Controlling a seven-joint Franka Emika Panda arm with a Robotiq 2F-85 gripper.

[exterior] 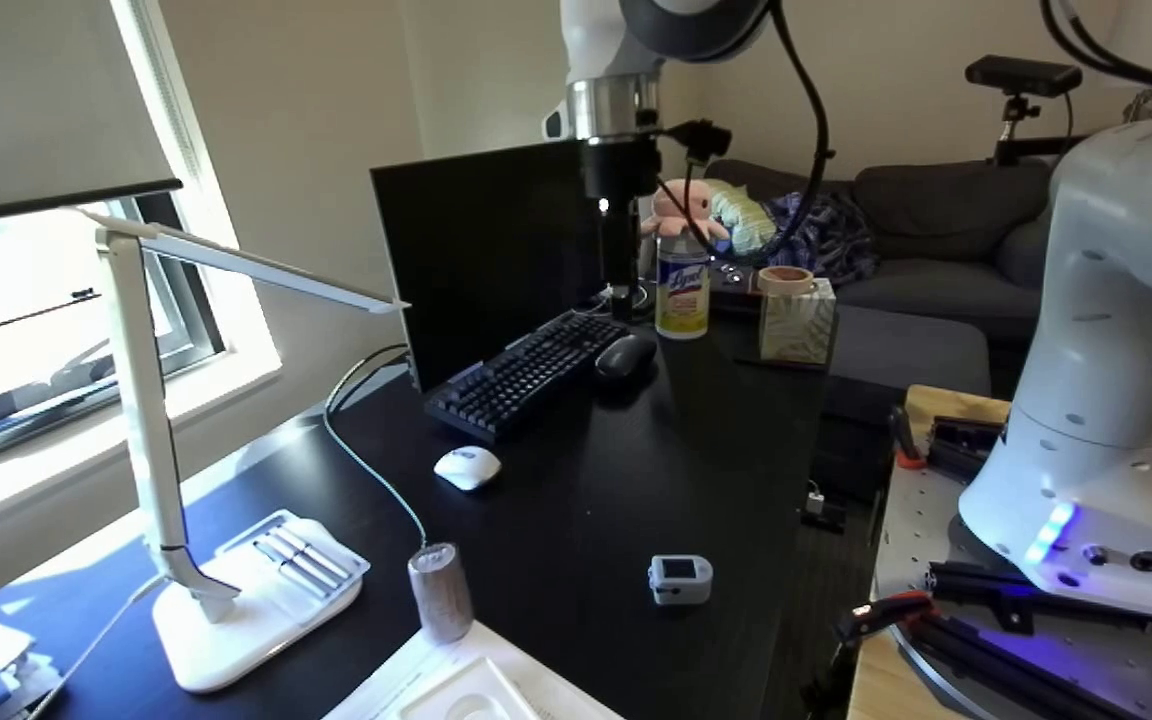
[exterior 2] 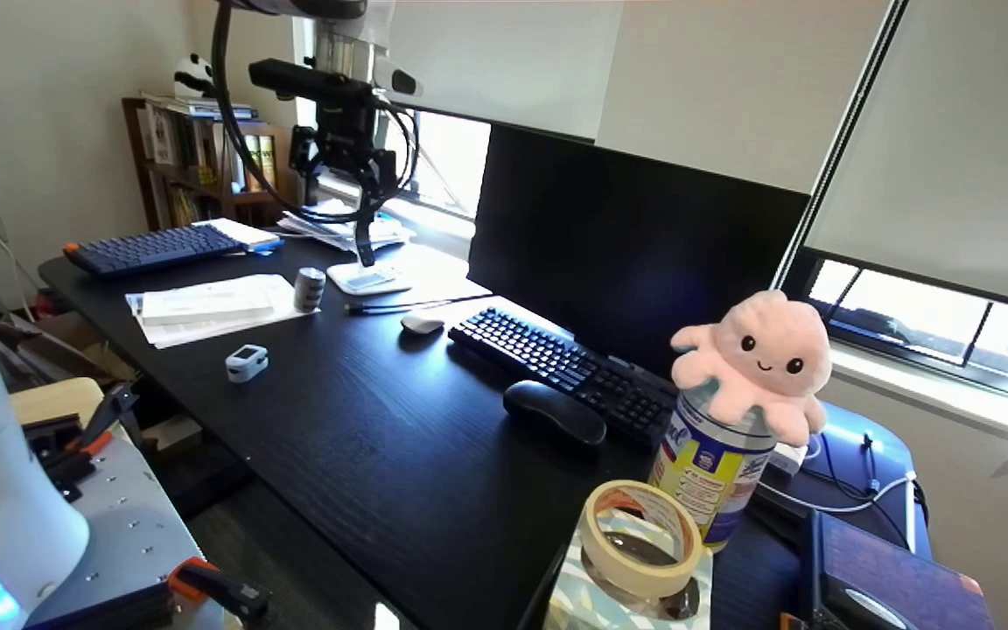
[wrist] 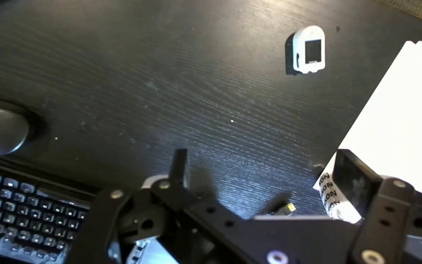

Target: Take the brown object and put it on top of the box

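Observation:
The brown object [exterior: 441,592] is a small upright grey-brown cylinder at the edge of the white papers; it also shows in an exterior view [exterior 2: 310,290]. In the wrist view the cylinder [wrist: 333,194] shows printed lettering and is partly hidden behind the right finger. Which box is meant is unclear: a patterned box [exterior: 798,325] with a tape roll on top stands at the desk's far end, and a flat white box [exterior 2: 206,303] lies on the papers. My gripper [wrist: 265,157] is open and empty above the desk, apart from the cylinder; it also shows in both exterior views [exterior: 622,300] [exterior 2: 365,252].
A white mouse [exterior: 468,467], a white gadget [exterior: 681,580], a black mouse [exterior: 626,357] and a keyboard [exterior: 526,375] lie on the desk. A monitor [exterior 2: 626,245], a lamp [exterior: 141,400] and a wipes canister [exterior: 682,290] with a pink plush on it stand around.

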